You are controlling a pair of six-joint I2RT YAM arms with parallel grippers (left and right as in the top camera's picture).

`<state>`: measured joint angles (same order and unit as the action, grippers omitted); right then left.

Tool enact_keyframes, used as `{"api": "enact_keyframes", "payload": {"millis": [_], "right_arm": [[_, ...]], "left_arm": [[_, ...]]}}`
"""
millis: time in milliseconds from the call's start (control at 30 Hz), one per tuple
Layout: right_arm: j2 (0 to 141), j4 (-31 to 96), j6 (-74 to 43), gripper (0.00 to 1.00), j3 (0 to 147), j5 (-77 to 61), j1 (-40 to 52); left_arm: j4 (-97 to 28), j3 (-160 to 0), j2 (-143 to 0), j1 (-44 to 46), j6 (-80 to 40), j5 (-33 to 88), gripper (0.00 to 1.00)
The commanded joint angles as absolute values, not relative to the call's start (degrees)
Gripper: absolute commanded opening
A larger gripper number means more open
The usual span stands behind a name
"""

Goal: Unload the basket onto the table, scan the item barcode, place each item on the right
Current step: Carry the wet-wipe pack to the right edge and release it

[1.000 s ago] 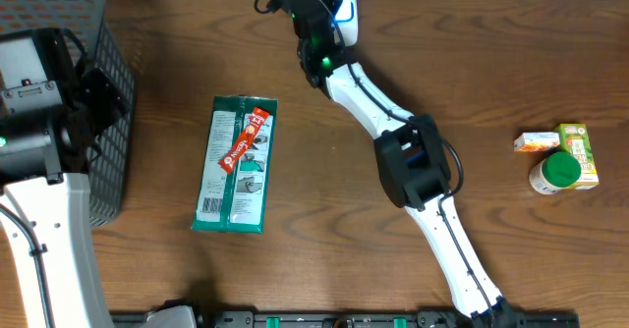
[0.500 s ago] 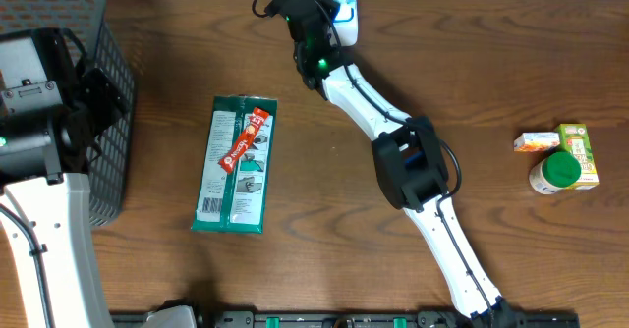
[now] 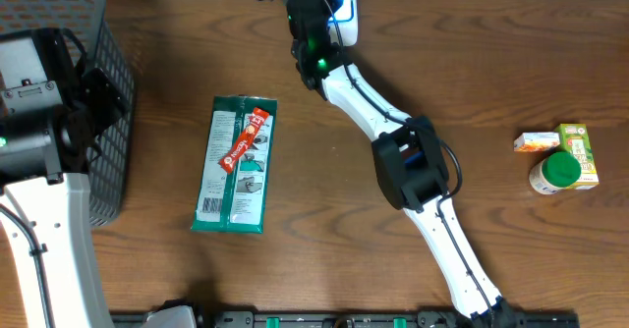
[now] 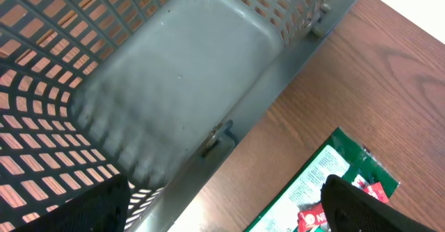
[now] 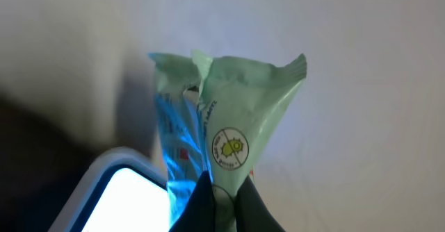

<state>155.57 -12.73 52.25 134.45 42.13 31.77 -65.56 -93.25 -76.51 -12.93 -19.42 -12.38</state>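
Wooden tabletop [image 3: 491, 73], far edge: the right gripper [image 5: 221, 194] pinches a pale green packet [image 5: 233, 114] close to the lit scanner [image 5: 115, 190]. Scanning looks underway, though no barcode shows, so perhaps unread. The left gripper [image 4: 229, 214] hangs spread over the basket [image 4: 174, 86] at the left edge.

Scanner [image 3: 347, 14] at overhead's top edge; packet [image 5: 229, 100] print blurry, btm hidden by R gripper [image 5: 221, 194].
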Motion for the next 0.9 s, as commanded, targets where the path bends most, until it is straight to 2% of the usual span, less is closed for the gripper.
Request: {"api": "enact_keyframes", "payload": {"millis": [0,200,367,500,667,867], "right_arm": [[146.8,-6.7,45.2,0.01,135.2,43.7,32.9],[134.3,21.7,24.6,0.01,135.2,41.3,33.4],[123.9,47.2,12.3,0.01,135.2,28.7,31.9],[118.0,64.8,9.8,0.01,135.2,15.6,28.6],[116.5,81.3,8.4,0.01,135.2,5.5,22.4],[117.4,87.9,7.3,0.01,128.2,-1.0,14.4]], "left_arm": [[-65.6,-93.6,-76.7,-13.1,-18.9,-13.1,0.88],[-65.6,-93.6,-76.7,-13.1,-18.9,-13.1,0.88],[-65.6,-93.6,-76.7,-13.1,-18.9,-13.1,0.88],[-65.6,-93.6,-76.7,-13.1,-18.9,-13.1,0.88],[-65.5,-93.6,-76.7,-13.1,-18.9,-13.1,0.88],[-65.6,-93.6,-76.7,-13.1,-18.9,-13.1,0.88]]}}
